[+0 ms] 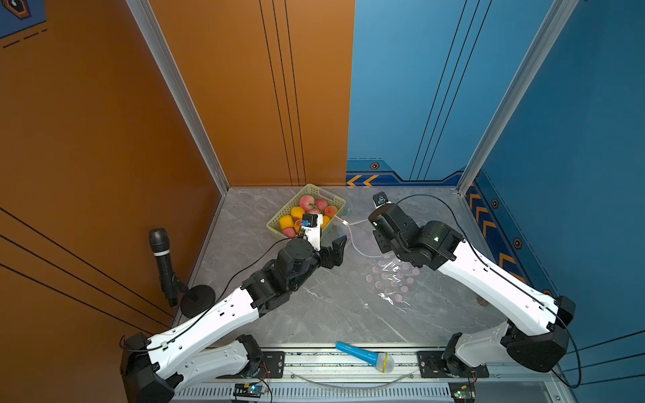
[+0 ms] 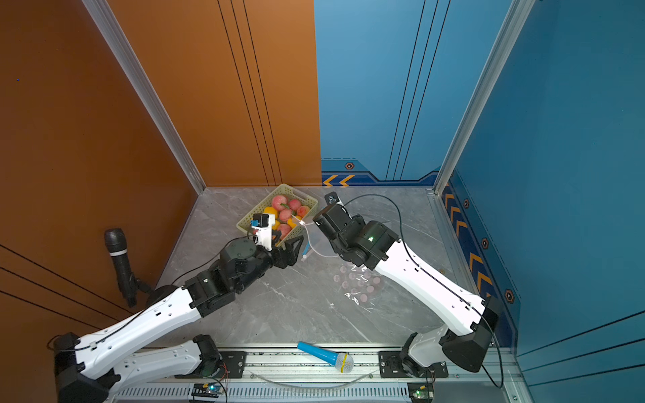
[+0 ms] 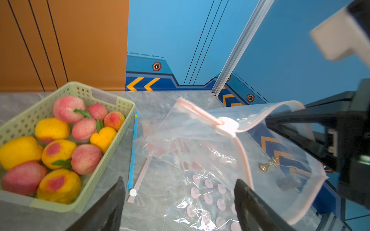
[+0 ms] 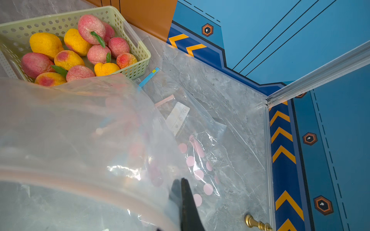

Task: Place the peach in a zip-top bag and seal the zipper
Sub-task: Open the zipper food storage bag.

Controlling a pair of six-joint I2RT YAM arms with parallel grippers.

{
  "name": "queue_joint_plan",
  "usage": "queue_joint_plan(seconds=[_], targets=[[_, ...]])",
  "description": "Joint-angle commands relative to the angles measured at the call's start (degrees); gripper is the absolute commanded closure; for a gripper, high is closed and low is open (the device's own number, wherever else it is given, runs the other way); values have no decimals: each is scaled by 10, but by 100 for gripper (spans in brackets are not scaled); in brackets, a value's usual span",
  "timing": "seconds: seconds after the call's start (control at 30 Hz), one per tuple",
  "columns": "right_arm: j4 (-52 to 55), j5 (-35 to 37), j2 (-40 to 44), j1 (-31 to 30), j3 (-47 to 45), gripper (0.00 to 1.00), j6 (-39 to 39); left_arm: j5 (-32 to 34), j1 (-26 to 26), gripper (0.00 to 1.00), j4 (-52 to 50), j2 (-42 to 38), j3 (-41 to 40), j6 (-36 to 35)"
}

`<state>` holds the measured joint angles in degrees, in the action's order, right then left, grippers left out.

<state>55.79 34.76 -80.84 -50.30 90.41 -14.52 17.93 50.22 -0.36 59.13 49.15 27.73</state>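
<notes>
My right gripper [image 4: 181, 184] clenches the zip-top bag [image 3: 200, 140] by its pink rim; my left gripper [image 1: 340, 249] hangs released, the basket [image 1: 284, 207] of peaches [image 1: 307, 202] at its eleven o'clock.

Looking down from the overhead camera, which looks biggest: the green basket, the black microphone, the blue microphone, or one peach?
Largest to smallest in a top view:
1. green basket
2. black microphone, longer but slimmer, so these two are close
3. blue microphone
4. peach, clearly smallest
Both microphones seem nearer the camera, which flatters them.
</notes>
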Motion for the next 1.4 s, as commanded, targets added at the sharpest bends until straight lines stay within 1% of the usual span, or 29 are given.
queue_joint_plan(seconds=[0.0, 0.07, 0.17, 0.23, 0.37, 0.43, 0.5, 0.57, 0.67, 0.7, 0.77, 0.87, 0.93, 0.97, 1.0, 1.07, 1.1, 1.13, 1.17, 1.27, 1.3, 1.37], targets=[[-40, 1, 19, -3, -22, 100, -30, 13, 8, 16, 37, 0, -1, 66], [-41, -2, 21, -3, -27, 100, -28, 13, 5, 17, 34, -10, -2, 59], [-40, -11, 20, -3, -32, 100, -18, 5, -5, 17, 23, -36, 0, 14], [-38, -13, 20, -3, -34, 100, -17, -2, -20, 17, 4, -51, 1, 1], [-39, -17, 17, -3, -39, 100, -23, -37, -55, 16, -3, -72, -18, 43], [-41, -22, 14, -3, -39, 100, -30, -54, -57, 15, 0, -72, -26, 61], [-44, -35, 11, -3, -36, 100, -43, -72, -49, 15, -9, -63, -26, 78], [-48, -54, 10, -4, -31, 100, -55, -75, -30, 15, -24, -50, -17, 90], [-59, -77, 9, -6, -27, 100, -71, -59, 10, 15, -33, -18, -4, 102], [-62, -80, 8, -9, -28, 100, -76, -51, 23, 11, -30, -6, 0, 104], [-67, -80, 7, -13, -29, 100, -84, -40, 40, 9, -14, 13, 3, 114], [-71, -79, 8, -17, -34, 100, -97, -27, 58, 8, 13, 31, 2, 131], [-73, -82, 10, -19, -37, 100, -105, -6, 64, 8, 18, 35, -5, 147], [-75, -86, 14, -21, -41, 100, -110, 5, 64, 12, 24, 35, -12, 157], [-78, -91, 18, -22, -45, 100, -115, 22, 63, 21, 28, 34, -20, 169], [-88, -105, 28, -25, -58, 100, -126, 42, 60, 31, 41, 30, -35, 183], [-93, -115, 33, -27, -65, 100, -133, 48, 57, 39, 48, 28, -41, 188], [-99, -124, 38, -27, -70, 100, -139, 55, 56, 44, 53, 25, -46, 192], [-105, -134, 43, -29, -77, 100, -144, 59, 53, 53, 59, 22, -51, 192], [-116, -164, 55, -30, -88, 100, -156, 59, 37, 77, 43, 3, -43, 171], [-119, -175, 59, -30, -92, 100, -158, 62, 32, 83, 27, -9, -36, 156], [-128, -198, 68, -30, -97, 100, -161, 72, 30, 91, -20, -34, -13, 119]])
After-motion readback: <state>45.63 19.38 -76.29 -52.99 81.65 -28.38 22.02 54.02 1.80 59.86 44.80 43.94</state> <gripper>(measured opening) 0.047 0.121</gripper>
